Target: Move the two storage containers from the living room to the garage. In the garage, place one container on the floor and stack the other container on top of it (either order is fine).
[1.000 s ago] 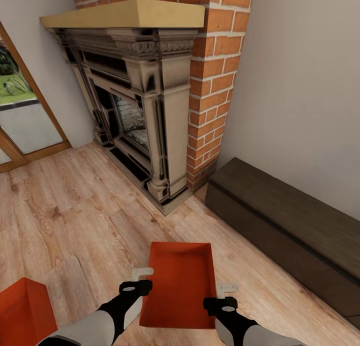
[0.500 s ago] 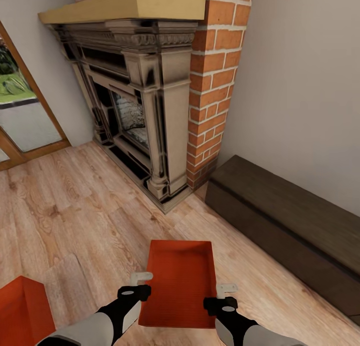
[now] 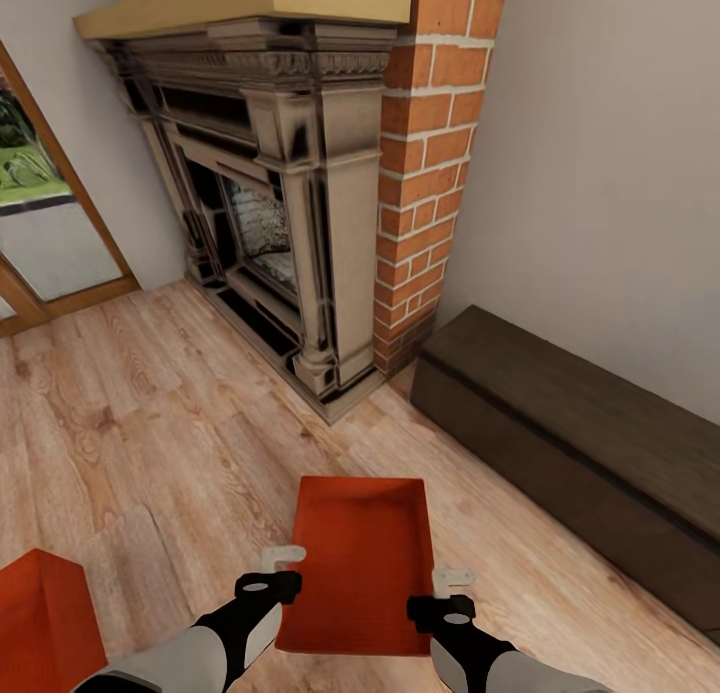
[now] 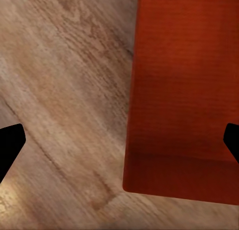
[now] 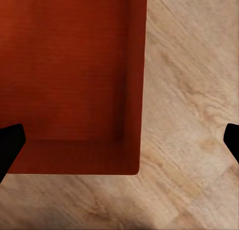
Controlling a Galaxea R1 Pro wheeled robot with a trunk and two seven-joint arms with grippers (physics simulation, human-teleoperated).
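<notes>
Both grippers, left gripper [image 3: 283,563] and right gripper [image 3: 452,586], hang spread wide, flanking an orange container [image 3: 360,563] on the plank floor [image 3: 150,433]. Second container [image 3: 40,623] sits left. Fireplace [image 3: 290,203] and dark bench [image 3: 570,443] stand ahead.

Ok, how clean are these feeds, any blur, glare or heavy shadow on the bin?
Head view: sharp, evenly lit, no glare on the open orange-red rectangular storage container. Left wrist view: the wood-plank floor looks soft. Right wrist view: the container's inner walls are shaded darker.
</notes>
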